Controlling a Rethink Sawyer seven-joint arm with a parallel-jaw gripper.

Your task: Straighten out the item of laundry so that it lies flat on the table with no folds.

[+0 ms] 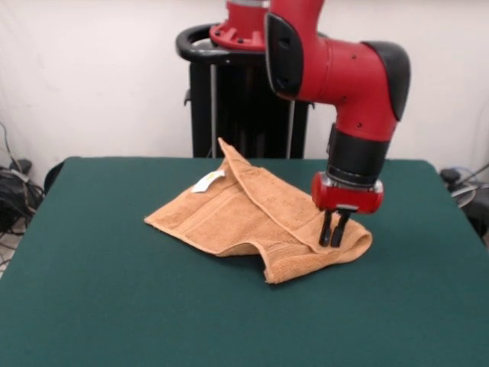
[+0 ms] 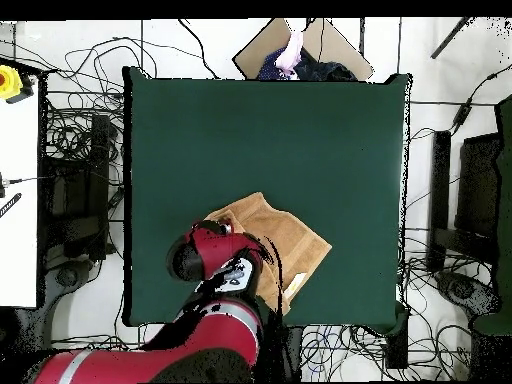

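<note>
Nearest the front camera, bare dark green felt-topped bench [image 1: 153, 321] runs up to the small orange-tan terry towel [image 1: 244, 210], which lies crumpled toward the robot's side of the bench, still folded over itself. One corner stands up in a peak beside the small white tag [image 1: 208, 181]. My black two-fingered tool [image 1: 335, 229] comes down on the towel's thick folded end, fingers close together and apparently pinching a ridge of cloth, probably to drag that fold open. From the front the towel's long axis runs diagonally, from the peak down toward my tool.
</note>
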